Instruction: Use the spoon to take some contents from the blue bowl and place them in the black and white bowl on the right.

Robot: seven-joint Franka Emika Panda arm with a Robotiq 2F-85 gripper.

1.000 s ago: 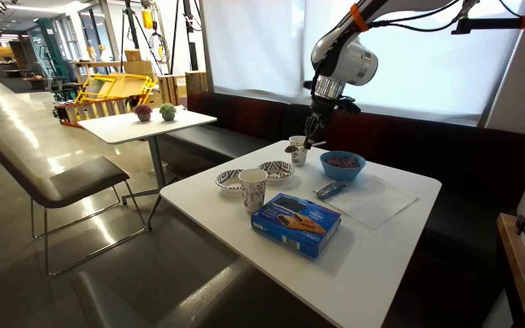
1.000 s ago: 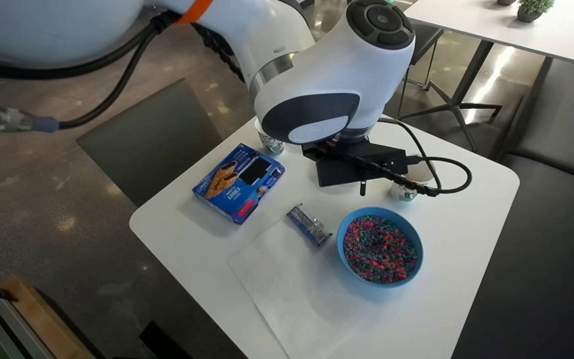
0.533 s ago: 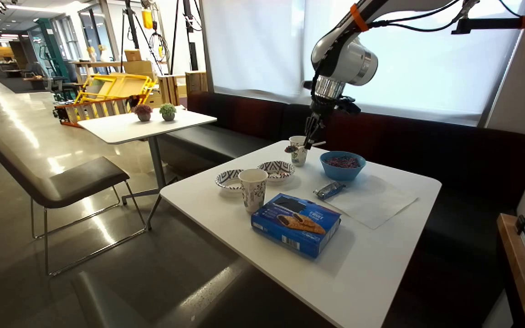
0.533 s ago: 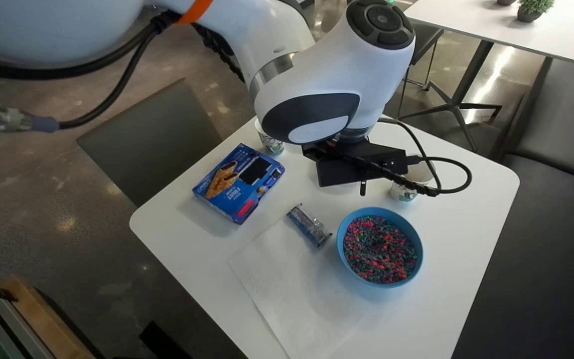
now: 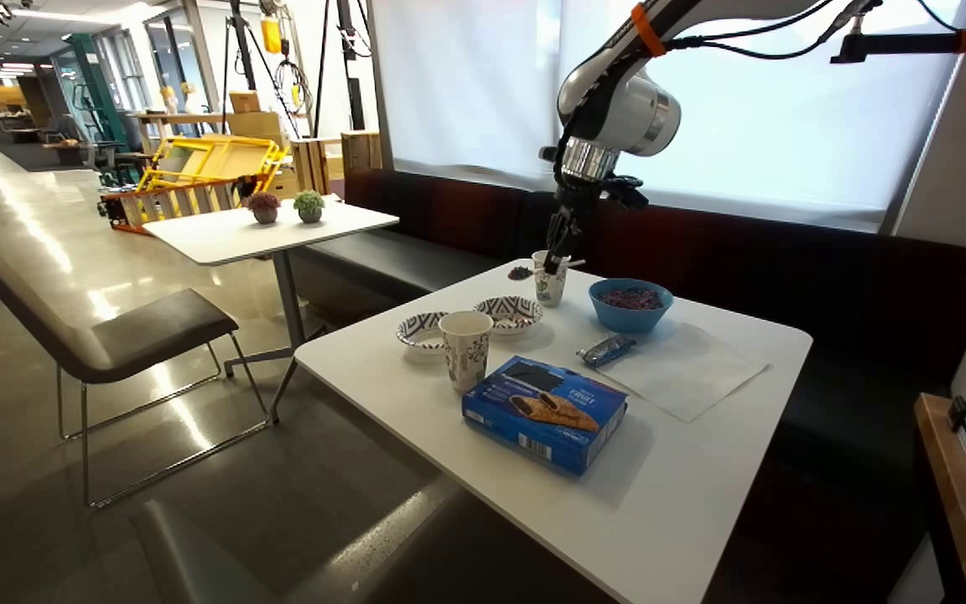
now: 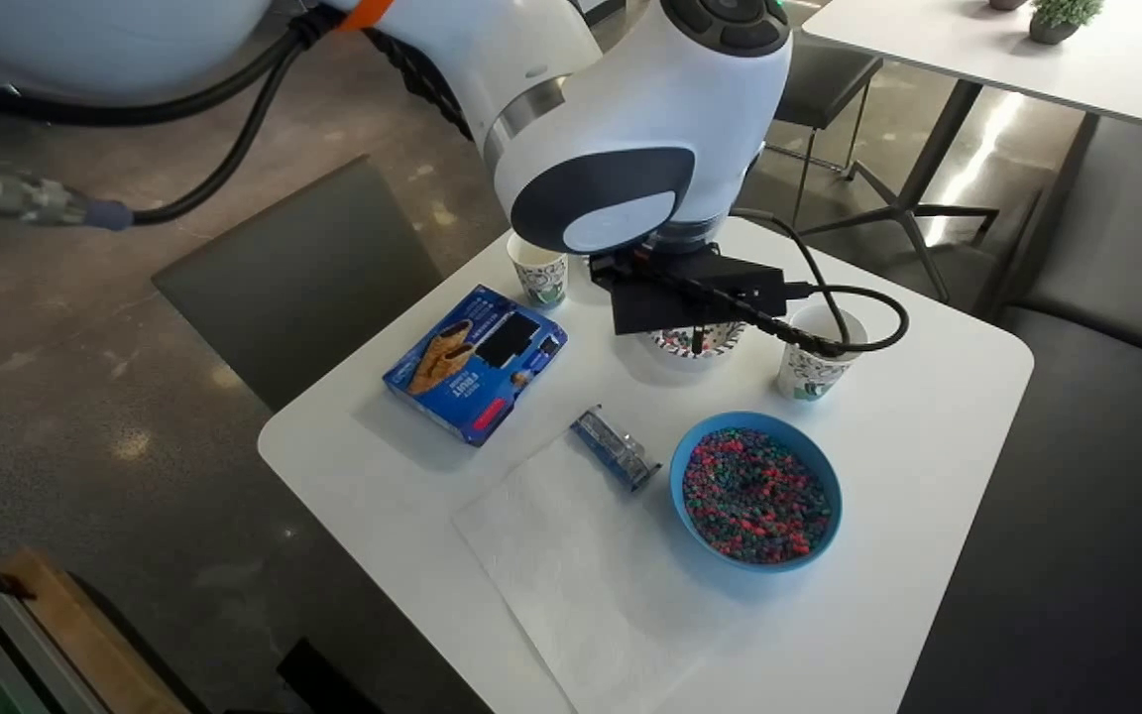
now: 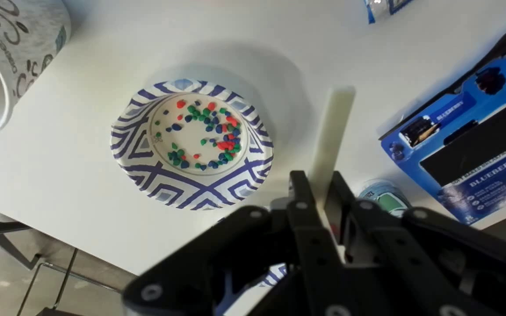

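My gripper (image 5: 552, 267) is shut on the spoon's pale handle (image 7: 333, 127), high over the table. The spoon's scoop (image 5: 520, 273) carries a small dark heap in an exterior view; behind the jaws it is hidden from the wrist view. Below stands the black and white bowl (image 7: 196, 186), a patterned paper bowl with scattered red, green and blue bits inside. Whether the scoop is right over it, I cannot tell. The blue bowl (image 5: 630, 320), full of coloured bits, stands to the right of it in that exterior view.
Another patterned bowl (image 5: 406, 327) sits beside the black and white one. One paper cup (image 6: 812, 369) stands near the blue bowl, another cup (image 5: 466, 361) by a blue snack box (image 5: 546, 411). A wrapped bar (image 6: 616, 448) lies beside a white sheet (image 6: 581, 575).
Over the last half second my gripper has carried the loaded spoon away from the blue bowl. In an exterior view, part of the patterned bowl now shows beneath the gripper.
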